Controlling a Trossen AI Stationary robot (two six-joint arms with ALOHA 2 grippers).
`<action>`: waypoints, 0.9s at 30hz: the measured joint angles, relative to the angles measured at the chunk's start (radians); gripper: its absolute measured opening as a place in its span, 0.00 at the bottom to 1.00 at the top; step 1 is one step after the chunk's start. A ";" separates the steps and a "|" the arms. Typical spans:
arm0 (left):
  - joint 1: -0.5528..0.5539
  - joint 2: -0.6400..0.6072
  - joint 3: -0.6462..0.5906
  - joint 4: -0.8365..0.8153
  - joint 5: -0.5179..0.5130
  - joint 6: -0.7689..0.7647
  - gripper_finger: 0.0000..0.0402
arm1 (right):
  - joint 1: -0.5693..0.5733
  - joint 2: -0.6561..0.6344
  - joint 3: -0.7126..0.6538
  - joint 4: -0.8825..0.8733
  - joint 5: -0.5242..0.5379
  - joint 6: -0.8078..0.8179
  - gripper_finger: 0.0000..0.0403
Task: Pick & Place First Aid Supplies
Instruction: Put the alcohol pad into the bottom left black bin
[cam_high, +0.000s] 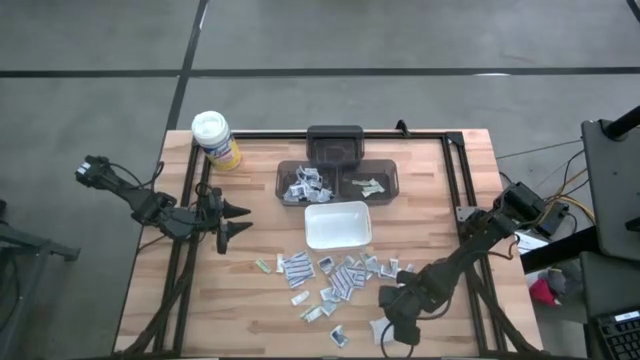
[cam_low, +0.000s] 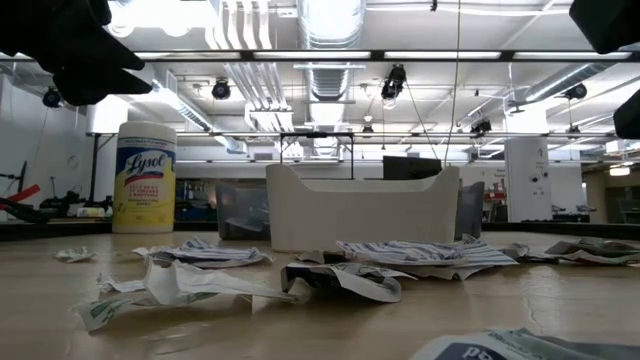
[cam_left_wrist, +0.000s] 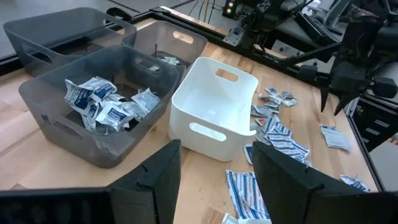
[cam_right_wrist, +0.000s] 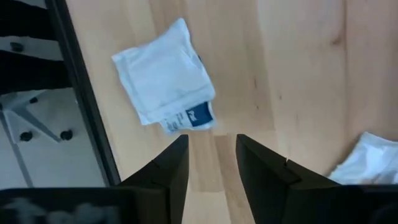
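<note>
My right end effector (cam_right_wrist: 211, 158) hangs open over a flat white packet (cam_right_wrist: 165, 74) lying on the bench (cam_right_wrist: 292, 68) at the high view's lower right. It looks light, limp and slippery; I'd pinch an edge.

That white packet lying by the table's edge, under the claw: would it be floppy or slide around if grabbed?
The white packet looks thin and slightly puffed, so probably light and floppy. Lying flat on smooth wood, it may slide rather than lift. The right gripper, open above it, has little height to pinch.
</note>
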 joint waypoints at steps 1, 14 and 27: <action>0.000 0.000 0.000 0.000 0.000 0.000 0.47 | 0.000 0.000 -0.002 0.008 0.000 0.000 0.31; 0.000 0.000 0.000 0.000 -0.003 0.001 0.47 | -0.001 0.055 0.019 0.049 -0.013 -0.002 0.30; 0.000 0.000 0.000 -0.001 -0.005 0.002 0.47 | -0.002 0.184 0.103 -0.063 -0.012 0.003 0.27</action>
